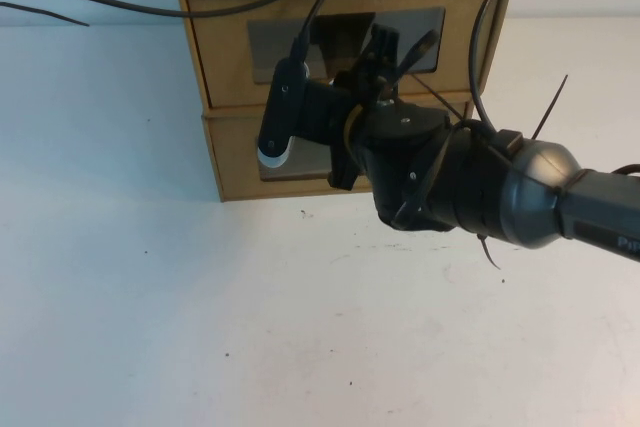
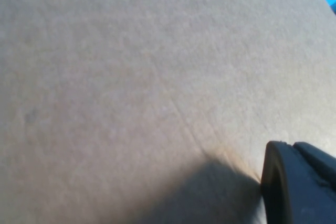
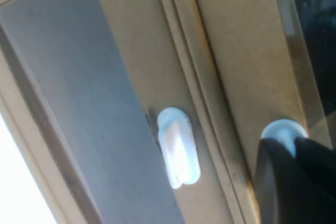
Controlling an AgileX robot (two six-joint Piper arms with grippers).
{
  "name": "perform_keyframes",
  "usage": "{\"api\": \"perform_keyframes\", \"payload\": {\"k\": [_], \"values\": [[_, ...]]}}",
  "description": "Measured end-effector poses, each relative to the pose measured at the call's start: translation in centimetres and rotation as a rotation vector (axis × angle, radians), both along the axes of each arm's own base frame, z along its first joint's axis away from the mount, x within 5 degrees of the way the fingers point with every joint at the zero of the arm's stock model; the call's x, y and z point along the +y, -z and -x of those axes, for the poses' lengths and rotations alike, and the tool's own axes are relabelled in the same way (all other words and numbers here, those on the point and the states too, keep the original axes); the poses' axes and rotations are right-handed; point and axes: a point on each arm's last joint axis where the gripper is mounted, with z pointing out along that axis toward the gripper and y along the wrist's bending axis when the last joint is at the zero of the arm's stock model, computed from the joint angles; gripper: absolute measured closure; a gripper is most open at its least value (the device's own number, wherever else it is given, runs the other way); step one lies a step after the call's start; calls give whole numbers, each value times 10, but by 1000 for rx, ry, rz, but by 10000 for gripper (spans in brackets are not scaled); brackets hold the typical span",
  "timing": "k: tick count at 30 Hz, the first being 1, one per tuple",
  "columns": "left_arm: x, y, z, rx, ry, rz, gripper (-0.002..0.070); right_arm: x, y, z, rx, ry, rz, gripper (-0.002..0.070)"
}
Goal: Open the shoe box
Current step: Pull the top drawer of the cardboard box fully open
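Observation:
Two brown cardboard shoe boxes are stacked at the back of the table, the upper box (image 1: pixel 220 47) on the lower box (image 1: pixel 235 157). Each front has a window and a small white handle. My right gripper (image 1: pixel 384 55) reaches in from the right to the upper box's front. Its dark fingers (image 3: pixel 294 182) are shut on the upper box's handle (image 3: pixel 281 128). The lower box's handle (image 3: pixel 178 153) stands free beside it. My left gripper (image 2: pixel 300 184) hovers close over plain cardboard (image 2: pixel 131 77), with only one edge of it in view.
Black cables (image 1: pixel 120 9) trail across the top of the boxes and over the right arm (image 1: pixel 480 182). The white table (image 1: pixel 200 327) spreads out in front of the boxes.

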Motion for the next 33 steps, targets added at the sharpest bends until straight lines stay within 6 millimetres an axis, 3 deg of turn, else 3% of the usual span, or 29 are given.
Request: {"api": "perform_keyframes", "payload": {"k": [16, 33], "values": [[-2, 1, 5, 38, 31, 1, 679, -4, 0, 33, 27, -16, 69, 666], [-2, 1, 6, 50, 37, 1, 679, -12, -8, 88, 115, -35, 17, 666]]}}
